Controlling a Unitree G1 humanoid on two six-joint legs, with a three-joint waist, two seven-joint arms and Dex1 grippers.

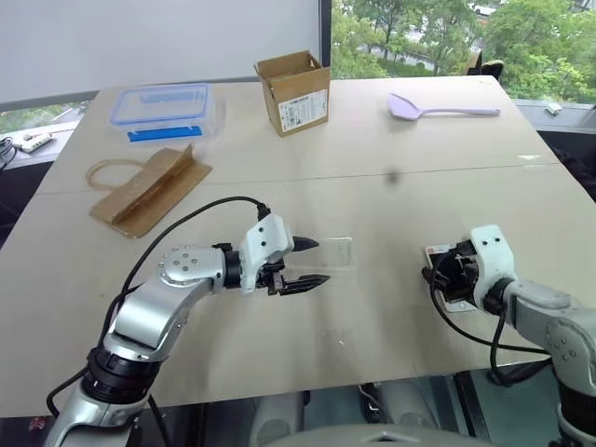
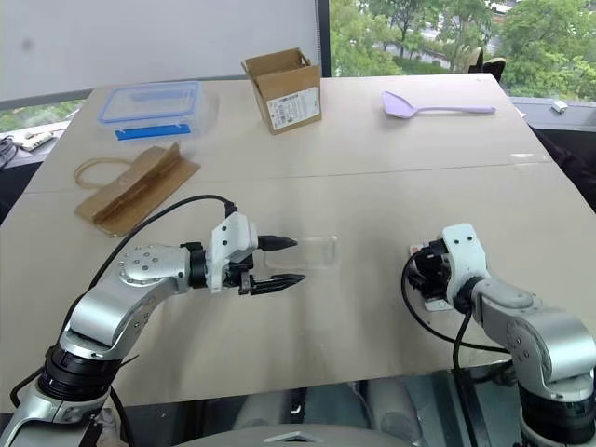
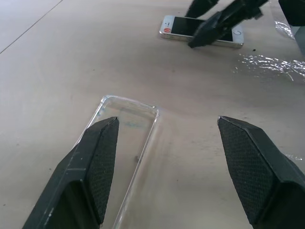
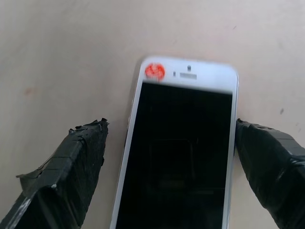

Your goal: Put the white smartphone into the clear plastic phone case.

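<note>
Head view: beige worktop [image 1: 372, 307]; windows and trees beyond far edge. Clear plastic phone case [image 1: 337, 252] faint, flat on worktop, near middle. Left hand [image 1: 312, 264] at case's near-left end, fingers apart, nothing held. Right hand [image 1: 436, 276] well right of case, mostly hiding white smartphone [image 1: 454, 301].

Left wrist view: case's near end cut off behind one finger [image 3: 90, 171].

Right wrist view: smartphone screen-up, near end cut off, between spread fingers [image 4: 71, 167]; contact unclear.

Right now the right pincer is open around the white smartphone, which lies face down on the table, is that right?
Not quite: the white smartphone lies face up, its black screen showing in the right wrist view. The right pincer is indeed open around it on the table.
</note>
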